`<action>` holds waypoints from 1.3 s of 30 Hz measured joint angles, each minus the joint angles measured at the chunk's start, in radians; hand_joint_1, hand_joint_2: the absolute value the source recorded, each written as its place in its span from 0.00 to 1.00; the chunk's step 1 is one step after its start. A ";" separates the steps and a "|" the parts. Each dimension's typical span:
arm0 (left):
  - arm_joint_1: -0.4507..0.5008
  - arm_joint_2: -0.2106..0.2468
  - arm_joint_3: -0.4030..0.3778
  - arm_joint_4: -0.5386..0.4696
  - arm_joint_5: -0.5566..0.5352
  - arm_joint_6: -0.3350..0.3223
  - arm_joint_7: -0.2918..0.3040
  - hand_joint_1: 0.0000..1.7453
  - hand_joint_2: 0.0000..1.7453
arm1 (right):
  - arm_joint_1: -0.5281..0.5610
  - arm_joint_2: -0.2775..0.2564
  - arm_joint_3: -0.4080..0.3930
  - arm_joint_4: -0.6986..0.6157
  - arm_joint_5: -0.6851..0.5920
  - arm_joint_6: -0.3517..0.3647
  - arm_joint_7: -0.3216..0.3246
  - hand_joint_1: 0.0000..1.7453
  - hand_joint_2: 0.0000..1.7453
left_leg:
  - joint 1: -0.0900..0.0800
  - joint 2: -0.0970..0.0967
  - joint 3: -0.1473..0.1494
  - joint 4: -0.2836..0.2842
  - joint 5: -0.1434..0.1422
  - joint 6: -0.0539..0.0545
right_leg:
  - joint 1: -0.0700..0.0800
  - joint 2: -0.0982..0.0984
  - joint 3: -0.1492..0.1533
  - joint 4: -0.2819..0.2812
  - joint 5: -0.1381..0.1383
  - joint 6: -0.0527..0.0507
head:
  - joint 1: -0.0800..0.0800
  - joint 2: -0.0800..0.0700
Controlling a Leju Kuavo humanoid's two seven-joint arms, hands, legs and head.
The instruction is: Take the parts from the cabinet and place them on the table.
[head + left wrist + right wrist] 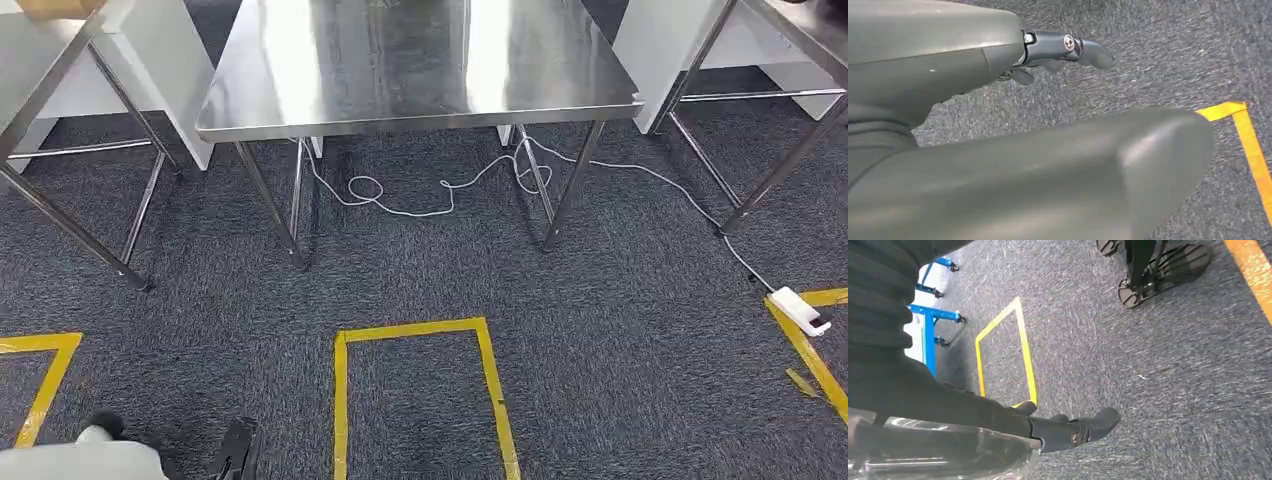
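Floor: dark grey carpet (620,340) runs under and all round the table (420,70), and you have a yellow tape box (420,390) marked on it just in front of the table.
Table: bare steel top on thin legs, straight ahead of you in the head view; two more steel tables (40,70) stand to either side of it.
Cable: a white cord (420,200) loops on the carpet beneath the table and trails off to the right of it, ending at a white power strip (800,310).
Left hand (973,65): hangs over the carpet with its dark fingers (1083,50) stretched out apart from the thumb, holding nothing.
Right hand (923,390): holds nothing; the clear shiny wrap is a cover on the hand itself, with the fingers (1088,427) reaching past it above the carpet.
Part: not in your right hand, not on the table.
Blue frame (928,330): stands on castors beyond another tape box; you cannot place it against the table from the right wrist view.
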 joint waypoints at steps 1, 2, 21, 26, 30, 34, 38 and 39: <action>-0.001 0.000 -0.005 0.000 0.000 0.000 0.000 0.00 0.00 | 0.000 0.000 0.000 0.000 0.000 -0.002 0.002 0.00 1.00 | 0.000 0.000 0.067 -0.100 0.032 0.007 | 0.000 0.001 -0.005 0.006 0.001 0.001 | 0.000 0.000; -0.003 0.001 -0.008 0.000 0.000 0.000 0.000 0.00 0.00 | 0.000 0.001 0.000 0.000 0.000 -0.004 0.002 0.00 1.00 | -0.003 -0.003 0.113 -0.174 0.034 0.019 | 0.000 0.001 -0.006 0.010 0.002 0.003 | 0.000 0.000; -0.003 0.000 -0.012 -0.001 -0.002 0.000 -0.005 0.00 0.00 | -0.005 -0.005 0.000 0.000 0.001 -0.010 0.002 0.00 1.00 | -0.016 0.004 -0.002 -0.200 0.166 0.030 | 0.003 0.014 0.077 -0.016 -0.060 0.042 | 0.011 0.000; 0.000 0.000 -0.012 0.000 -0.002 0.003 -0.006 0.00 0.00 | -0.003 -0.004 0.000 0.000 -0.002 -0.012 0.002 0.00 1.00 | -0.002 -0.002 -0.085 0.024 -0.041 0.005 | -0.006 0.004 0.035 -0.017 -0.013 -0.009 | 0.002 0.000; 0.000 0.000 -0.015 0.000 -0.007 0.003 -0.005 0.00 0.00 | -0.001 -0.004 0.000 0.000 -0.001 -0.013 0.002 0.00 1.00 | -0.001 -0.002 -0.038 0.081 -0.028 0.007 | -0.001 0.004 -0.006 -0.008 0.014 -0.002 | 0.002 0.000; -0.007 0.002 -0.015 -0.002 0.003 0.014 -0.006 0.00 0.00 | -0.002 -0.003 0.000 0.000 0.004 -0.013 0.000 0.00 1.00 | -0.010 -0.005 0.166 -0.215 0.024 0.035 | 0.010 0.004 -0.021 0.001 0.028 0.014 | 0.002 0.000; -0.005 0.001 -0.015 -0.002 0.009 0.016 -0.006 0.00 0.00 | -0.002 -0.004 0.005 0.000 0.003 -0.013 0.000 0.00 1.00 | -0.002 0.001 0.148 -0.238 0.050 0.057 | 0.015 0.000 -0.042 0.010 0.038 0.043 | 0.001 0.000; -0.006 0.000 -0.015 -0.002 0.009 0.016 -0.008 0.00 0.00 | -0.001 -0.005 0.006 0.000 0.003 -0.015 0.000 0.00 1.00 | -0.006 0.003 0.137 -0.238 0.057 0.063 | 0.014 0.003 -0.065 0.041 0.005 0.035 | 0.001 0.000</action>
